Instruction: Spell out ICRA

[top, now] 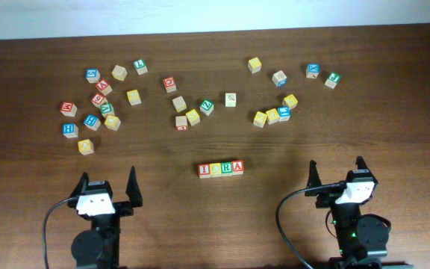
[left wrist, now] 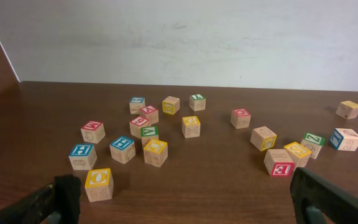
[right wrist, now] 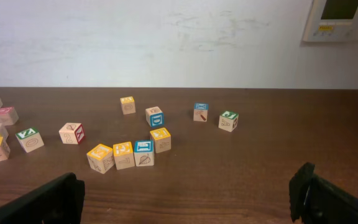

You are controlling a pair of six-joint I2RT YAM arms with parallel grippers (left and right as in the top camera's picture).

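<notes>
Four wooden letter blocks stand touching in a row (top: pixel 220 169) at the table's front middle, reading I, C, R, A from left to right in the overhead view. The row is out of both wrist views. My left gripper (top: pixel 109 187) is open and empty at the front left, its fingers at the lower corners of the left wrist view (left wrist: pixel 185 199). My right gripper (top: pixel 336 172) is open and empty at the front right, also seen in the right wrist view (right wrist: pixel 185 196).
Several loose letter blocks lie scattered across the back of the table: a cluster at the left (top: pixel 99 97), some in the middle (top: pixel 192 112), more at the right (top: pixel 282 108). A yellow O block (left wrist: pixel 98 184) sits near my left finger. A wall (right wrist: pixel 166 37) stands behind the table.
</notes>
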